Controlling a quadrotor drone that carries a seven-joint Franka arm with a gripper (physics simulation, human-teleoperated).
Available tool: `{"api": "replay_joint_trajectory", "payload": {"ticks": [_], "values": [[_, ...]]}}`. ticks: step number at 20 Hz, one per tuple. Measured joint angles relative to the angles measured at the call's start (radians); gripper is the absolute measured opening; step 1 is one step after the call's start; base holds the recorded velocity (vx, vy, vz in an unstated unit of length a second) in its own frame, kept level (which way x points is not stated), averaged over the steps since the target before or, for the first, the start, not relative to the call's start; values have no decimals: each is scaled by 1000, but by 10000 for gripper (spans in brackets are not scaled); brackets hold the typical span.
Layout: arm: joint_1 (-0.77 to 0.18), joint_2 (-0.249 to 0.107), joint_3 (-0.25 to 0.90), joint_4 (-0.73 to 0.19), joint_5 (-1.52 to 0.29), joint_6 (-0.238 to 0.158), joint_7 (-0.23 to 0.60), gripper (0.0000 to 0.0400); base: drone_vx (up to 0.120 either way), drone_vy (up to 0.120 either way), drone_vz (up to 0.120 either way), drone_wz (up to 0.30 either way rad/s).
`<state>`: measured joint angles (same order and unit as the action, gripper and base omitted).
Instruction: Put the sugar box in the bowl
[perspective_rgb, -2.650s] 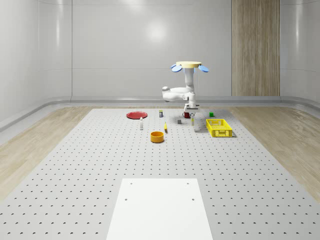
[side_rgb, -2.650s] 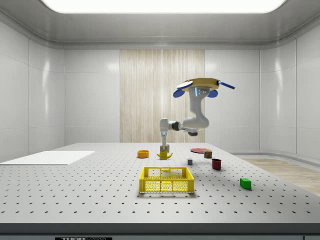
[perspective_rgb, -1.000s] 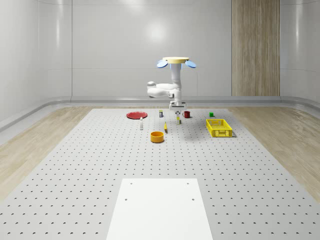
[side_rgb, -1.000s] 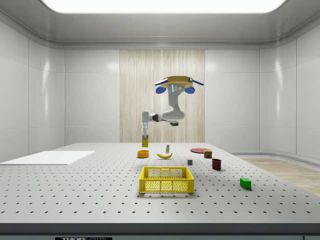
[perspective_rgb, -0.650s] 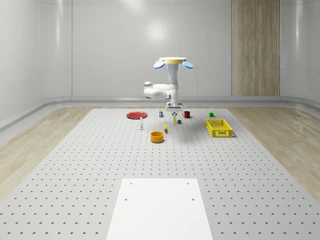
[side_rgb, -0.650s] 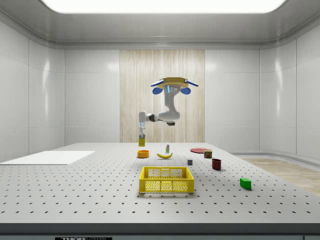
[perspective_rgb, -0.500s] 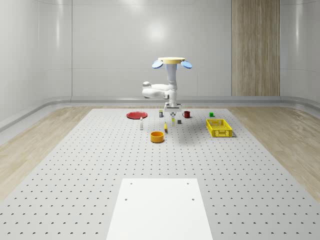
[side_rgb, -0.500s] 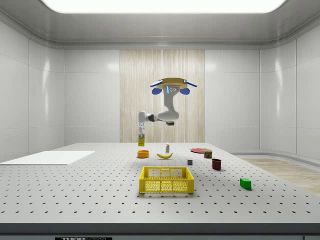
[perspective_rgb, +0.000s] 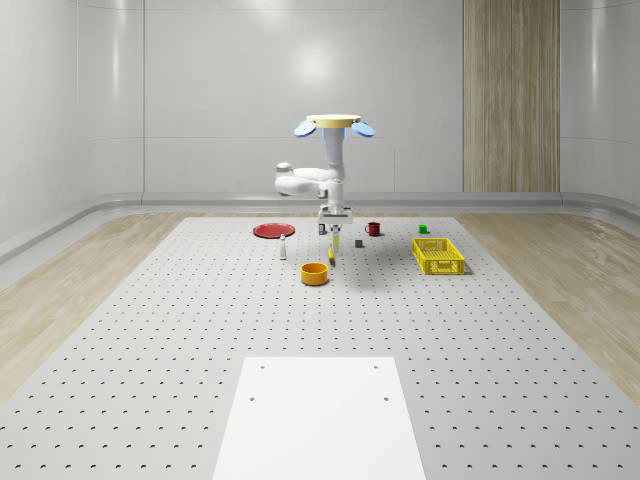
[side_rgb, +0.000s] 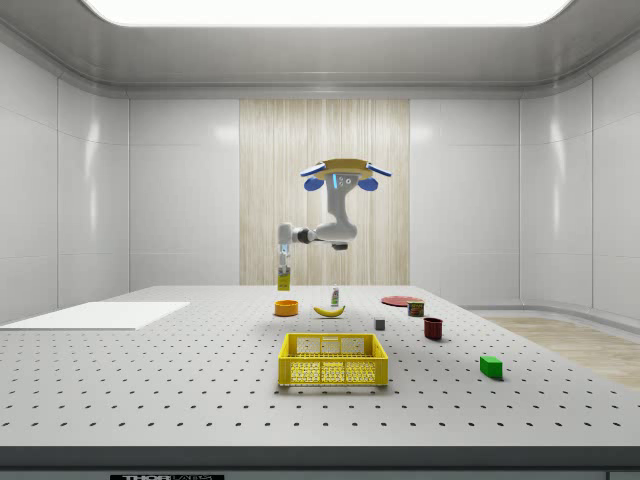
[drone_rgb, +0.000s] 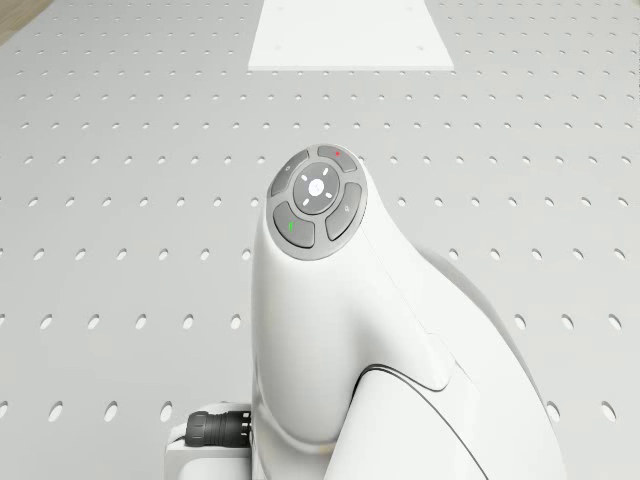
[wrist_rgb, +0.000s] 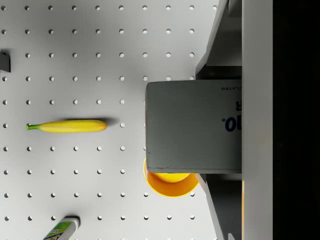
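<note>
Drone hovers well above the desk, over the cluster of small items near the desk's far end. Arm reaches out and down from it.

Tool is clamped on the sugar box; box hangs upright below it, clear of the desk. In the wrist view the box sits between the two fingers, its grey printed side toward the camera.

Bowl, orange, stands on the desk directly under the box in the side view. In the wrist view the bowl peeks out past one edge of the box, so alignment looks partial, not centred.

Banana lies on the desk near the bowl, apart from it.

Risks, as judged:
- Release from this height: box may strike the bowl rim and tip out, or knock the bowl aside.
- Offset uncorrected: box lands half on the rim, topples onto the desk.
- Hover drift during descent would widen the offset.
- Tall box in a shallow bowl may lean or fall over after release.
</note>
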<state>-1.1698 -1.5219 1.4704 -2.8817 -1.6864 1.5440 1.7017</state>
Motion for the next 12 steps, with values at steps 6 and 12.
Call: {"api": "replay_joint_trajectory", "payload": {"ticks": [6, 12], "values": [[-1, -8, 1, 0, 3, 8, 1, 163, 0, -120, -13, 0], [-2, -16, 2, 0, 6, 15, 2, 163, 0, -120, -53, 0]]}}
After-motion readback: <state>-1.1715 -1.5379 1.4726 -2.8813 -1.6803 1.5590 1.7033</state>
